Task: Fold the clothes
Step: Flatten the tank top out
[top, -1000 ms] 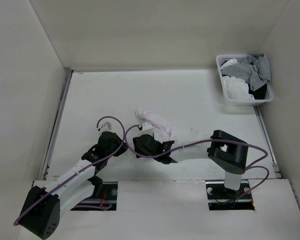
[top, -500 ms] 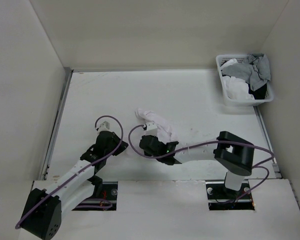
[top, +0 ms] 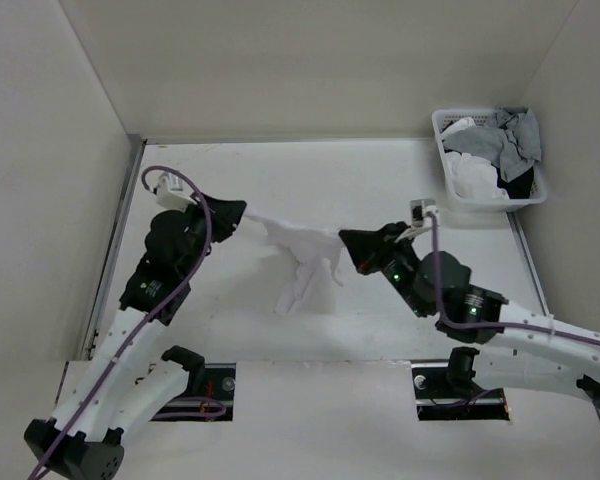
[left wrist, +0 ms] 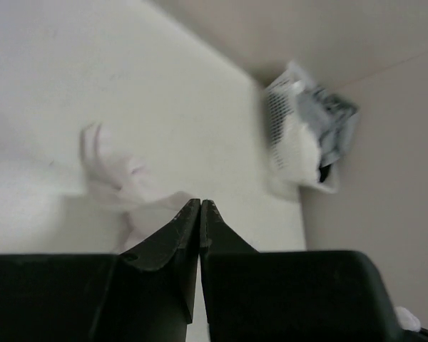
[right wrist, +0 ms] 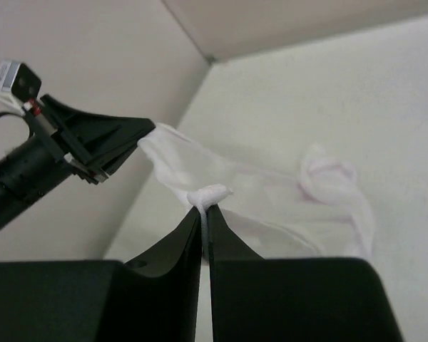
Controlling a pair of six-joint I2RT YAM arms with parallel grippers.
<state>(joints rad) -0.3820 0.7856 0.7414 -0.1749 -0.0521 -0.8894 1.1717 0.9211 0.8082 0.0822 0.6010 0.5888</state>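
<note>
- Top external view: we see the large plain white garment of thin soft fabric (top: pixel 298 240) stretched between both arms above the middle of the white table (top: pixel 400 180), one part hanging down toward the tabletop.
- Our left gripper (top: pixel 242 214) pinches its left end, jaws pressed together.
- Our right gripper (top: pixel 344 242) clamps a bunched fold at its right end, jaws narrow.
- We see a white plastic lattice basket (top: pixel 442 150) at the far right corner.

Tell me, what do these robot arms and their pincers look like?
Both the left arm and right arm are white tubes joined by chunky black housings, each trailed by a loose purple cable. The left gripper and right gripper each end in two slim black fingers tapering to points.
</note>
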